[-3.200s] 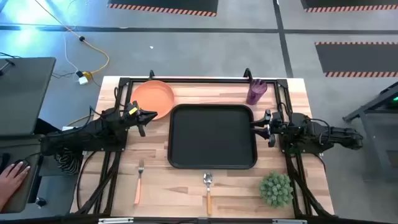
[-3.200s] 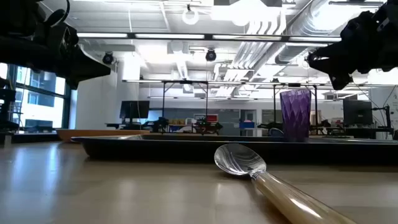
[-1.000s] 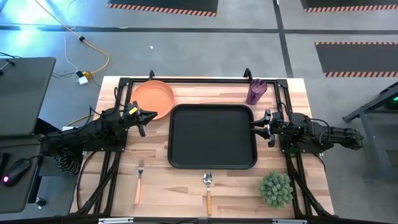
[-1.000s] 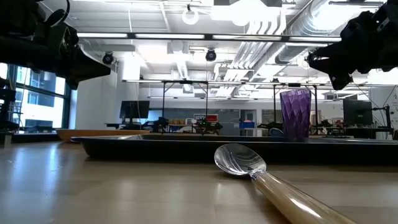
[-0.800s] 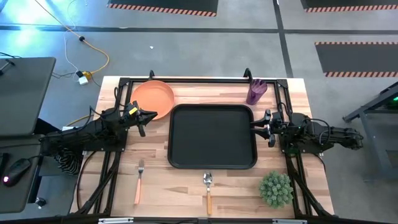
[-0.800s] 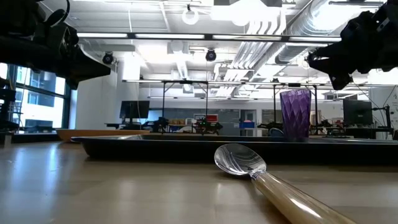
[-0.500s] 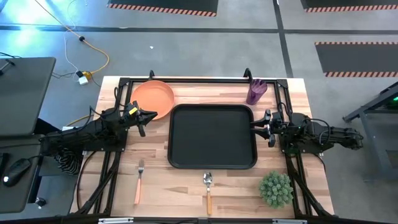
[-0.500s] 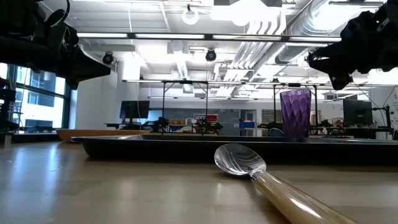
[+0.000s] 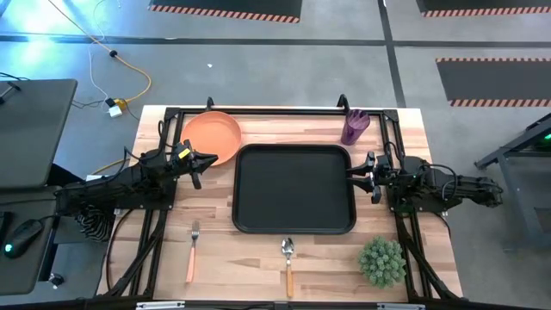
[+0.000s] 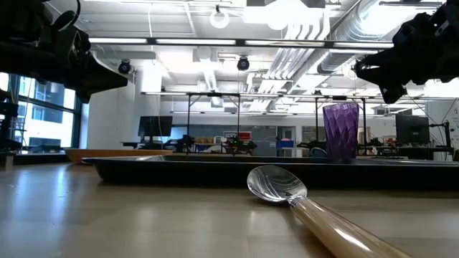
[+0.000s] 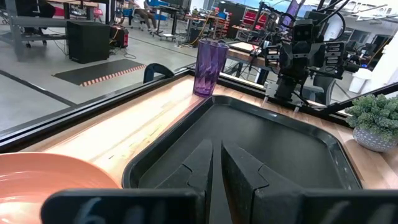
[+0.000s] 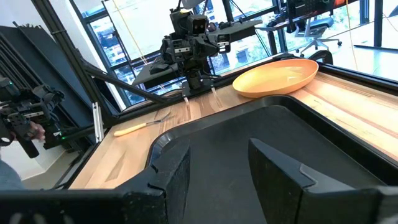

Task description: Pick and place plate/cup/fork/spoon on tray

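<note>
The black tray (image 9: 294,155) lies in the middle of the table and holds nothing. The orange plate (image 9: 212,136) rests on the table by the tray's far left corner. The purple cup (image 9: 355,126) stands upright by its far right corner. The fork (image 9: 193,250) lies near left, and the spoon (image 9: 288,263) lies at the tray's near edge, bowl toward it (image 10: 276,185). My left gripper (image 9: 203,160) hovers shut beside the plate, at the tray's left edge (image 11: 216,147). My right gripper (image 9: 357,175) hovers open at the tray's right edge (image 12: 219,148). Both are empty.
A small potted plant (image 9: 382,261) stands at the near right corner of the table. Black frame rails (image 9: 275,110) run along the table's far edge and sides. Bare wood lies between the fork and the spoon.
</note>
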